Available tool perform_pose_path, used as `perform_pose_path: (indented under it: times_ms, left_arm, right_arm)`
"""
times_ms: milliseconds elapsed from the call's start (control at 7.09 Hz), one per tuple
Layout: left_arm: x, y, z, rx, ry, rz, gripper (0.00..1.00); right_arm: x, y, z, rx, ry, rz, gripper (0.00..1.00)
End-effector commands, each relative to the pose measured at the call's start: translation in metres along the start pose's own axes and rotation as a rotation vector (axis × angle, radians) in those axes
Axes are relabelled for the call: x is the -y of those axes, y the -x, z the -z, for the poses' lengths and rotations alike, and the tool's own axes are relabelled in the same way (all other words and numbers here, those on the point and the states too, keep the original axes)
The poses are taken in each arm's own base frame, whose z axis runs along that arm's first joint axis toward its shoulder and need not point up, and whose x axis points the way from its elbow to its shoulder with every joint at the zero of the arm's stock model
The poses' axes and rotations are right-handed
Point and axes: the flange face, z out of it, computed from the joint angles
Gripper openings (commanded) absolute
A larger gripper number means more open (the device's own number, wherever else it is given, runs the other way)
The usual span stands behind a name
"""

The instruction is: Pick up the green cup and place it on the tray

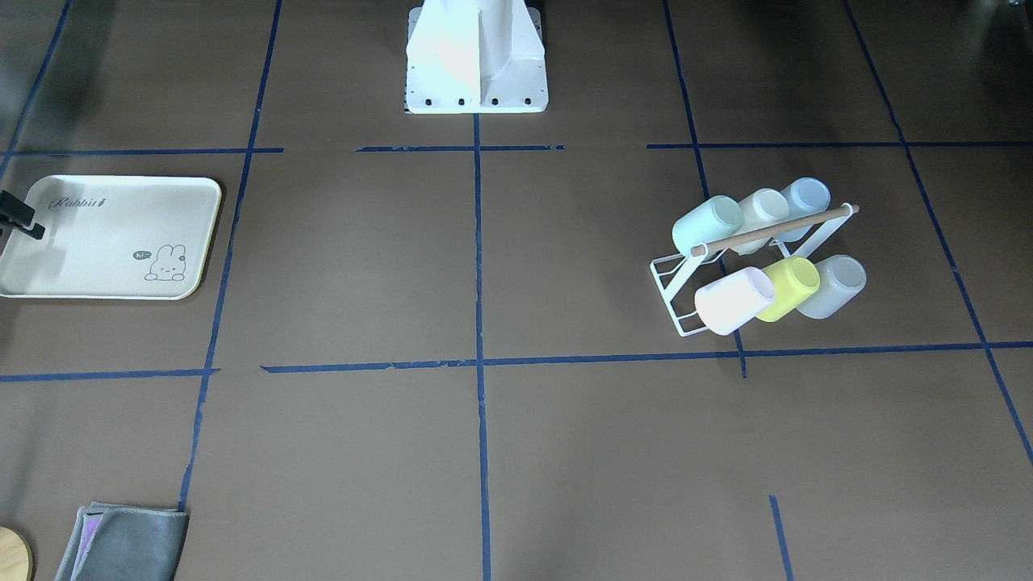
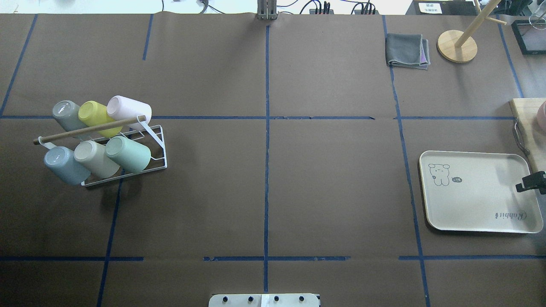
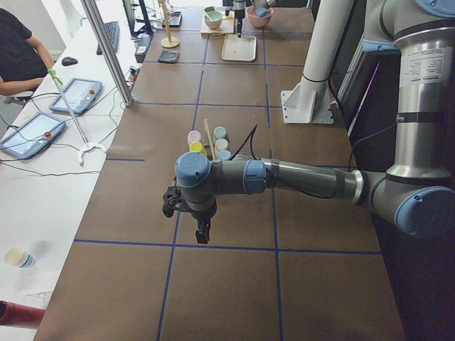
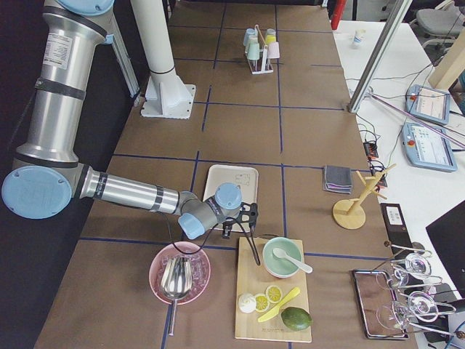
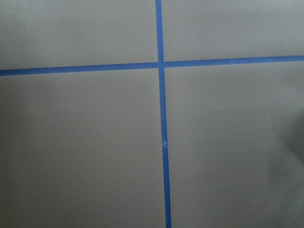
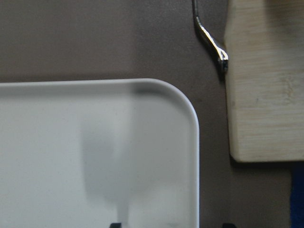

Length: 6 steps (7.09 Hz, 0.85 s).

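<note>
We read "Rabbit" in script along one edge of the tray (image 2: 477, 200), and a small "hi~" bubble beside its bunny drawing. The green cup (image 2: 128, 154) lies tilted in a white wire rack (image 2: 158, 147) on the left side of the table, well apart from the tray. It sits at the end of a row, touching a beige cup (image 2: 96, 158), with a blue cup (image 2: 64, 164) beyond and a wooden rod (image 2: 89, 130) above.

The right gripper (image 6: 172, 224) hangs over a tray corner near a cutting board (image 6: 263, 80), its fingertips apart. The left gripper (image 3: 202, 233) points down over bare table; it is wide open. A grey cloth (image 2: 407, 51) lies across the table.
</note>
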Motion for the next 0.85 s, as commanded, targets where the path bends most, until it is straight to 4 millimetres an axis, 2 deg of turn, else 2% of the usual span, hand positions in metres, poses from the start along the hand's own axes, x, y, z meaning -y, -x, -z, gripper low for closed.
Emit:
perform_pose_path:
  times_ms: [0, 282, 564, 705]
  left_arm:
    - [0.0, 0.0, 0.0, 0.0, -0.001, 0.0, 1.0]
    - [0.0, -0.001, 0.001, 0.001, -0.002, -0.003, 1.0]
    - [0.0, -0.001, 0.001, 0.001, -0.003, -0.003, 1.0]
    - [0.0, -0.004, 0.004, 0.001, -0.008, -0.008, 1.0]
  right_arm:
    - [-0.001, -0.001, -0.001, -0.002, 0.001, -0.001, 0.5]
    - [-0.002, -0.004, -0.002, -0.005, 0.005, -0.004, 0.29]
    - [-0.008, -0.011, -0.002, -0.014, 0.008, -0.002, 0.03]
    - [-0.012, -0.015, -0.004, -0.024, 0.011, -0.004, 0.0]
